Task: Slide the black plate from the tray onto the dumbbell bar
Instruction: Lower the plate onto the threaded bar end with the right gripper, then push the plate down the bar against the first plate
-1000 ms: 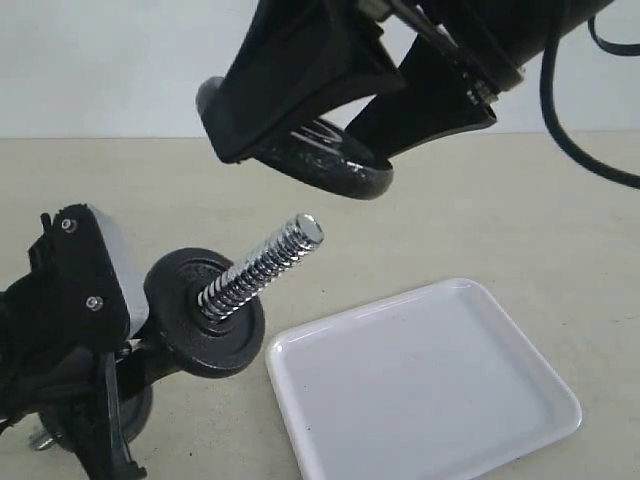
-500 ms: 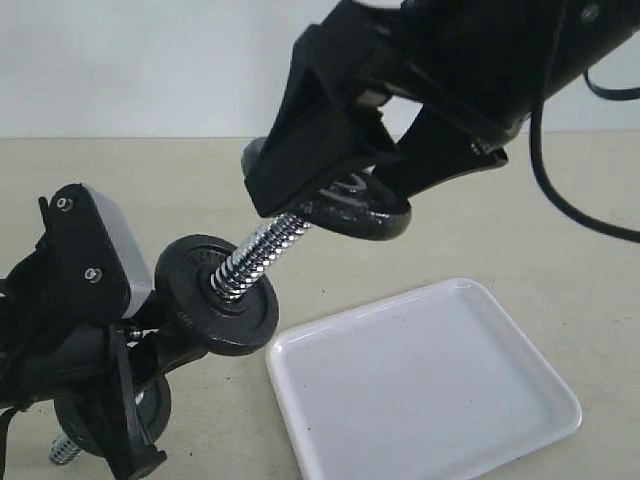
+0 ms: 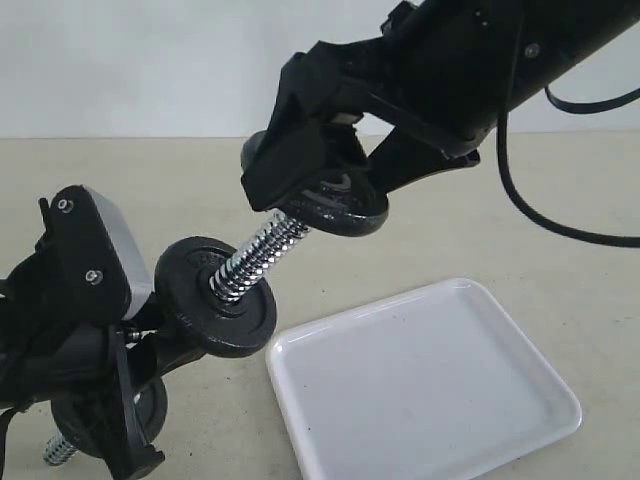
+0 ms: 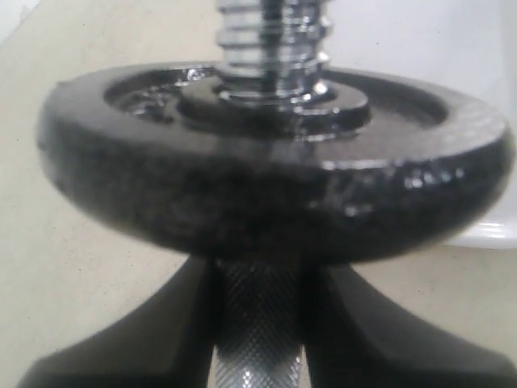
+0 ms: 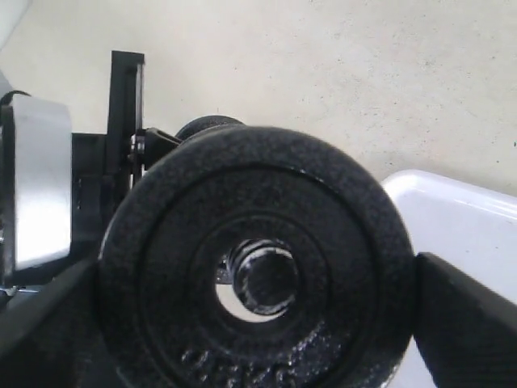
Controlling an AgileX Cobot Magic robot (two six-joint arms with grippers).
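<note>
Ok, R gripper (image 3: 340, 170) was clamped wide on black plate (image 3: 345, 212) w/ ctr hole at threaded tip of dumbbell bar (image 3: 255, 258), L gripper (image 4: 258, 347) closed on bar's knurled mid, plate up off tray (image 3: 440, 400).

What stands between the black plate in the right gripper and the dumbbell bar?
Nothing visible does. The dumbbell bar has its threaded tip at the centre hole of the black plate. A second disc sits farther down the bar, bare thread between.
</note>
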